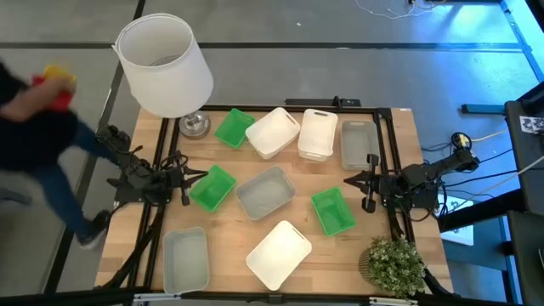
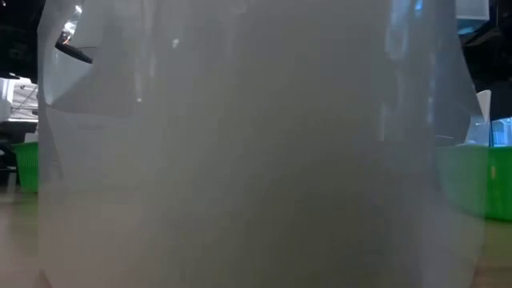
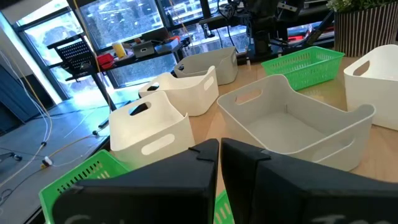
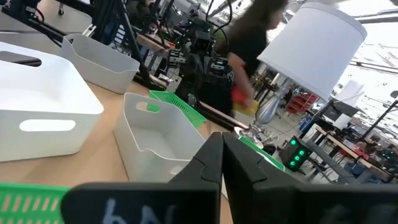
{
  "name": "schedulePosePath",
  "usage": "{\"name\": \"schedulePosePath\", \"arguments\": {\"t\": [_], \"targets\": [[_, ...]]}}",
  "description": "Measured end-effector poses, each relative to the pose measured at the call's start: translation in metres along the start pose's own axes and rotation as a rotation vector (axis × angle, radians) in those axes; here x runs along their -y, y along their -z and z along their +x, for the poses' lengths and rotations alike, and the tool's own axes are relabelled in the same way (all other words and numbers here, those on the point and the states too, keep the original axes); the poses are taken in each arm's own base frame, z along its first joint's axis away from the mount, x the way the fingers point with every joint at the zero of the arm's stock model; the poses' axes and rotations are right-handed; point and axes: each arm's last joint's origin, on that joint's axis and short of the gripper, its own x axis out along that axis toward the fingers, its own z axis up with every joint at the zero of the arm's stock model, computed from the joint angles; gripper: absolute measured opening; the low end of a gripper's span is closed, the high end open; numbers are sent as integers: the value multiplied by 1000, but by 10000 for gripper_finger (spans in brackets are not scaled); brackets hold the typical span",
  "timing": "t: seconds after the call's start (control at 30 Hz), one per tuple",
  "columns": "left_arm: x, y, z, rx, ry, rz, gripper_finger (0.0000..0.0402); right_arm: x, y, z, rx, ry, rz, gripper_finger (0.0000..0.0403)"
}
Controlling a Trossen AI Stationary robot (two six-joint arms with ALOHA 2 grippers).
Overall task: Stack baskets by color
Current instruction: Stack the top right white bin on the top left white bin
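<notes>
Nine baskets lie open side up on the wooden table. The green ones are at the far left [image 1: 234,127], the middle left [image 1: 212,187] and the middle right [image 1: 333,211]. White ones sit at the far middle [image 1: 272,132], beside it [image 1: 317,134] and at the near middle [image 1: 279,253]. Grey ones are at the far right [image 1: 357,143], the centre [image 1: 266,192] and the near left [image 1: 186,259]. My left gripper [image 1: 201,176] is shut and held level at the left, tips by the middle-left green basket [image 3: 74,180]. My right gripper [image 1: 348,181] is shut and level at the right.
A big white lampshade [image 1: 164,64] on a metal base [image 1: 194,125] stands at the far left corner, and a potted plant [image 1: 395,263] at the near right. A person [image 1: 34,127] moves beside the table's left edge. A white basket wall [image 2: 240,160] fills the low view.
</notes>
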Motion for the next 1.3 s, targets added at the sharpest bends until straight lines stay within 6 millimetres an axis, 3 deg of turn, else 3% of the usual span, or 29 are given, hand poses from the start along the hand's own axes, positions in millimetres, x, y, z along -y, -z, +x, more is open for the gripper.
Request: {"name": "schedulePosePath", "arguments": {"t": [0.87,1.03,1.17,1.3], "targets": [[0,0,0,0,0,0,12,0,-1,0,9,-5,6,8],[0,0,0,0,0,0,11,-3,-3,0,68,-109,136,8],[0,0,0,0,0,0,12,-7,-6,-2,116,-299,391,8],[0,0,0,0,0,0,12,-9,-7,-2,125,-396,531,8]]}}
